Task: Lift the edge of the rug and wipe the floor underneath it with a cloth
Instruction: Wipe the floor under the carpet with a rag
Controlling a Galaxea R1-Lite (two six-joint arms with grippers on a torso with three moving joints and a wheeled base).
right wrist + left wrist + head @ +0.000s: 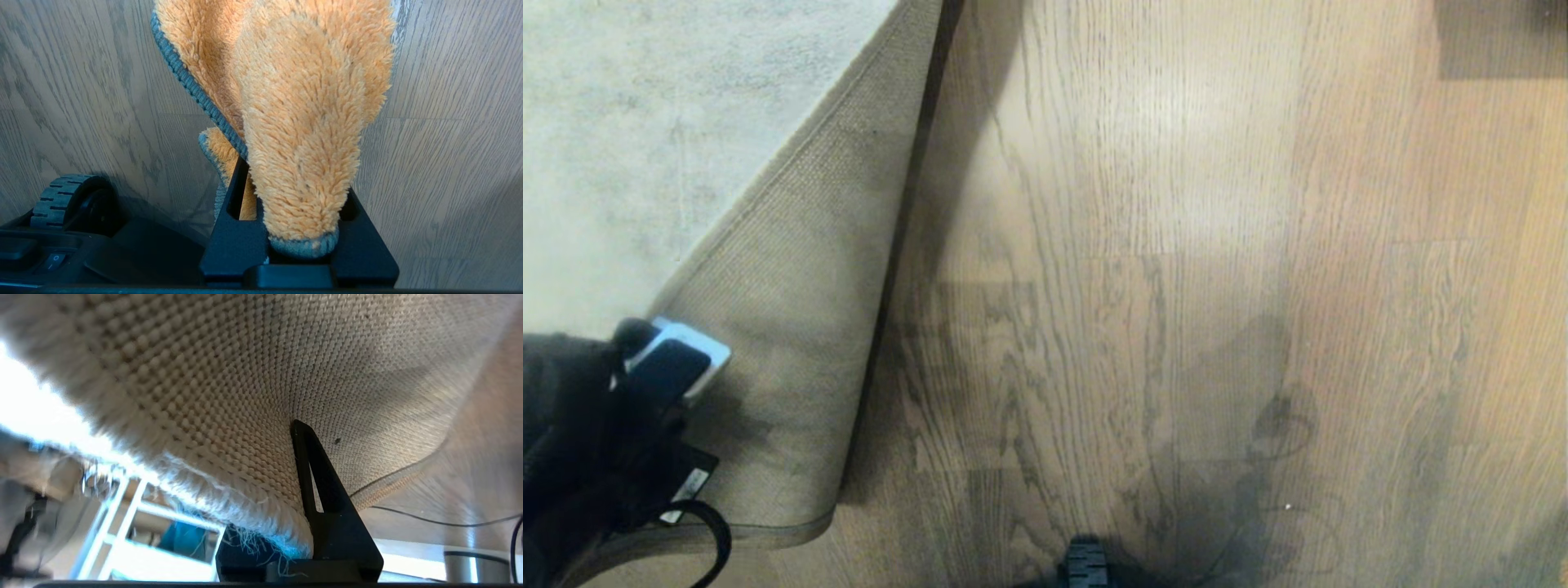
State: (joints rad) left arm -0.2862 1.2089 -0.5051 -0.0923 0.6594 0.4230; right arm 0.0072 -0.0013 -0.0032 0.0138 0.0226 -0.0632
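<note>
Head view: the left end effector (645, 367) sits at the lower left, clamped on the rug edge (792, 327), which is folded back so its tan mesh backing faces up over the pale grey pile. The arm behind it is cut off by the frame, and its fingertips are lost against the dark body. The floor (1176, 245) lies bare to the right of the fold, with shadows across its lower part. A wheel (1086, 563) of the base peeks in at the bottom — the right arm is out of this view.

In the left wrist view one black finger (318, 477) presses the backing; the other is hidden behind the frayed edge.

In the right wrist view the right end effector (300, 228) grips the cloth (302, 122) — orange, grey-trimmed — which hangs above the floor and hides the fingertips.
</note>
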